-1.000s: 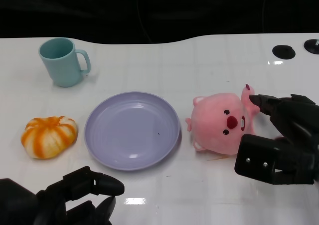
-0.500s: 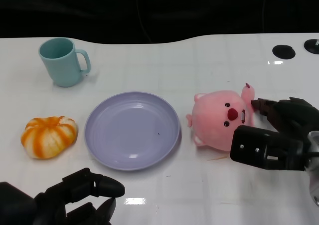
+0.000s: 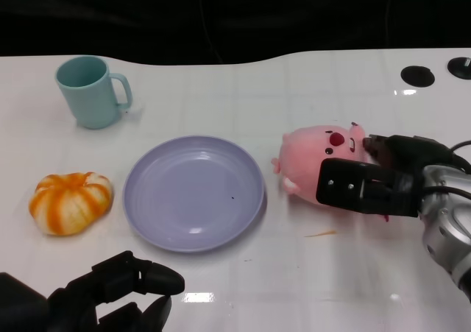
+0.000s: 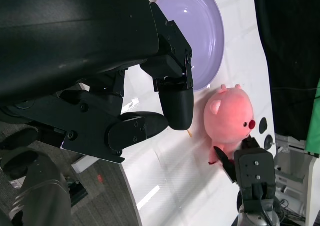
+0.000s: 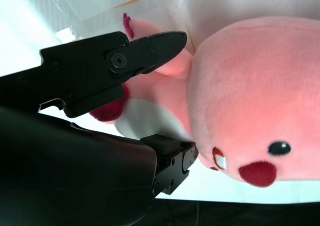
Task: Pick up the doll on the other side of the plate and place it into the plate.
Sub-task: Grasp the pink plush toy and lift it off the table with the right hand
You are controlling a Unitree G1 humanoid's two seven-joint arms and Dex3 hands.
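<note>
Bare white surface (image 3: 280,104) lies between the pink plush doll (image 3: 313,159) and the shallow lavender plate (image 3: 193,192), whose rim is low. Obstacles stand well apart on the far side: teal handled mug (image 3: 90,91), orange-and-white striped pumpkin toy (image 3: 71,202).
</note>
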